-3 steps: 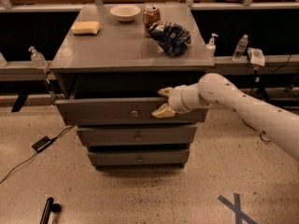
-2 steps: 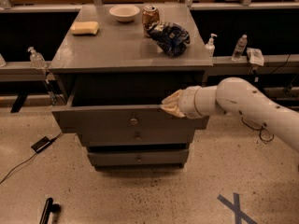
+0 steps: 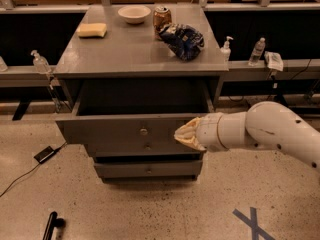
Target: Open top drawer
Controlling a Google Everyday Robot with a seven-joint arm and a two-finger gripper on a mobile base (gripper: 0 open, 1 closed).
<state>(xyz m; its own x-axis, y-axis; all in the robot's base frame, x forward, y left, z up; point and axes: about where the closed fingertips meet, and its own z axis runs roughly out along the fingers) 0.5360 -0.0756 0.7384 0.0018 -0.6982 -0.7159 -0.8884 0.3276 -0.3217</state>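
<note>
Found top drawer (image 3: 110, 131) pulled out, gripper (image 3: 179, 134) over its front's right end, fingers (image 3: 187, 129) pinched narrow. Above drawer saw bowl (image 3: 134, 14), can (image 3: 162, 18), sponge (image 3: 92, 30), crumpled bag (image 3: 182, 40).

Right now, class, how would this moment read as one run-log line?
top drawer: pulled out | gripper: at its front panel, right of knob | task state: drawer open
</note>
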